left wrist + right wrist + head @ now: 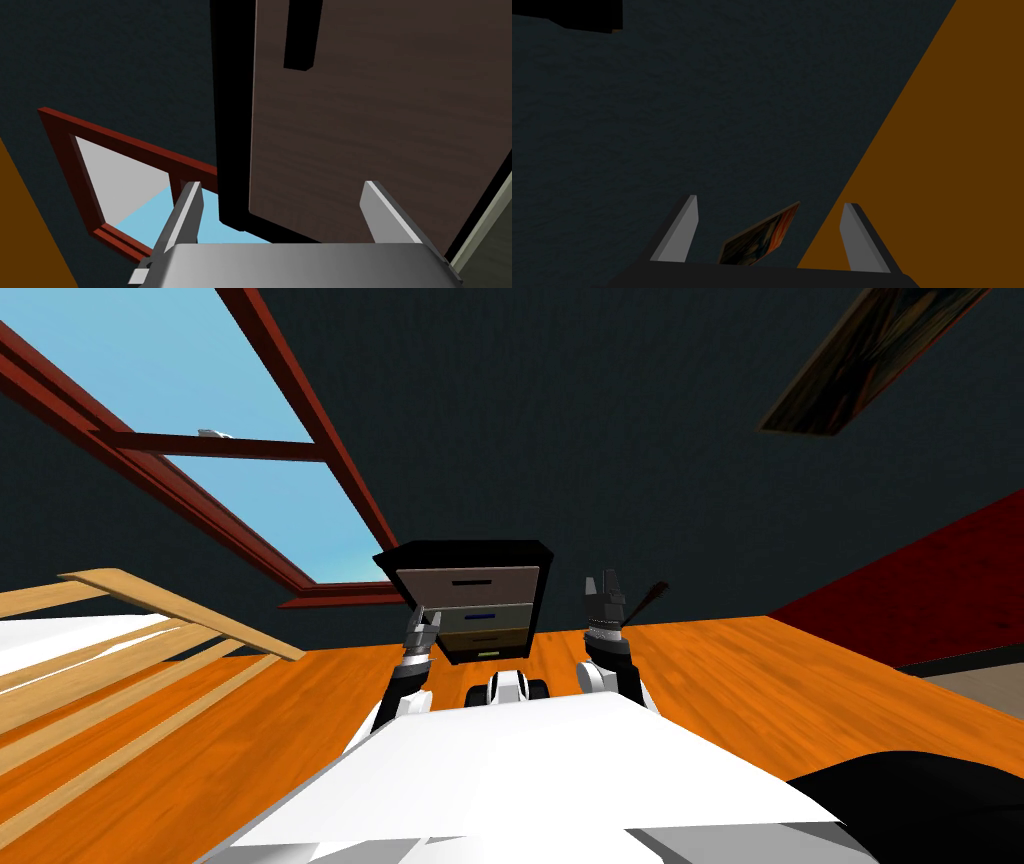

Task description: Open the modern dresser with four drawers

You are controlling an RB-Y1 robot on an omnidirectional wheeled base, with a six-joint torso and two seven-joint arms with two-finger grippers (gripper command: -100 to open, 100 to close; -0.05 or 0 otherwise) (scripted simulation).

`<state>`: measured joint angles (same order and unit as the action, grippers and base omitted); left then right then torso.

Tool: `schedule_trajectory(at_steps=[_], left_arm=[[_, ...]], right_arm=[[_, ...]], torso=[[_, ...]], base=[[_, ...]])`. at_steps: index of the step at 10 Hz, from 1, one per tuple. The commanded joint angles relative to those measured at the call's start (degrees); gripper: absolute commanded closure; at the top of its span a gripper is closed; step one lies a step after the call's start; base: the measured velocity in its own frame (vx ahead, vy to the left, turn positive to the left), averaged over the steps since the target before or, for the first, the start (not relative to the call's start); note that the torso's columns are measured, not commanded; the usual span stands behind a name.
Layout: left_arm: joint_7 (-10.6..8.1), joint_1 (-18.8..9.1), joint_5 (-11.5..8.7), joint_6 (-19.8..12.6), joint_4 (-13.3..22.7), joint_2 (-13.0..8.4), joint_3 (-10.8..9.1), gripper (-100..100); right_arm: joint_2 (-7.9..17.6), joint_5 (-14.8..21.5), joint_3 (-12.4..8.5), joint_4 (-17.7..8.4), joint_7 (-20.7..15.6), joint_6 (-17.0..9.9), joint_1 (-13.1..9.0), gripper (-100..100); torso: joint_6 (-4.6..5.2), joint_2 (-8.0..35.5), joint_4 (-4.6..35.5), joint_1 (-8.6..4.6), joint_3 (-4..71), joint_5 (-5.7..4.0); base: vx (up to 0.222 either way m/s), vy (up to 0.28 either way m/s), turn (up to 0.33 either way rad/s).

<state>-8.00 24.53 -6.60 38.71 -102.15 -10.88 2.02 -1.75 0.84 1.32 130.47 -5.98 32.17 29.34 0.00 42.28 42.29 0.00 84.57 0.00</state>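
The dresser (470, 600) stands against the dark wall straight ahead, a black frame with four drawer fronts in differing shades, each with a slot handle. My left gripper (422, 626) is raised at its left edge, fingers open. In the left wrist view the open left gripper (285, 212) faces a brown drawer front (380, 130) close up, beside the black frame edge (232, 125). That drawer's black slot handle (301, 35) lies well beyond the fingertips, and nothing is between the fingers. My right gripper (603, 593) is raised to the right of the dresser, open and empty (769, 232).
A red-framed window (250, 448) is on the wall left of the dresser. A light wooden bed frame (150, 618) runs along my left. Orange wood floor (760, 678) spreads to the right, with a dark red surface (930, 588) at the far right.
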Motion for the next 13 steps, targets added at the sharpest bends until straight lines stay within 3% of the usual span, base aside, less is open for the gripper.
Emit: schedule_trajectory(at_steps=[1,4,8,13], left_arm=[[-0.19,-0.4,0.0,1.5,4.3,0.3,0.31,-100],[-0.35,-0.7,0.0,2.4,7.3,0.5,0.44,-100],[-0.83,-1.7,-0.1,5.0,14.6,1.4,0.80,-100],[-1.14,-2.4,-0.1,6.7,19.8,2.1,1.04,-100]], right_arm=[[0.0,0.0,0.0,0.0,0.0,0.0,0.0,0],[0.0,0.0,0.0,0.0,0.0,0.0,0.0,0],[0.0,0.0,0.0,0.0,0.0,0.0,0.0,0],[0.0,0.0,0.0,0.0,0.0,0.0,0.0,0]], torso=[[-0.01,0.0,0.0,0.03,0.0,0.01],[0.00,0.0,0.0,0.01,0.0,0.00],[-0.01,0.0,0.0,0.00,0.0,-0.01],[0.00,0.0,0.0,0.01,0.0,0.00]], base=[[0.044,-0.012,-0.023],[0.036,-0.011,-0.017],[0.053,-0.018,-0.024],[0.037,-0.010,-0.018]])
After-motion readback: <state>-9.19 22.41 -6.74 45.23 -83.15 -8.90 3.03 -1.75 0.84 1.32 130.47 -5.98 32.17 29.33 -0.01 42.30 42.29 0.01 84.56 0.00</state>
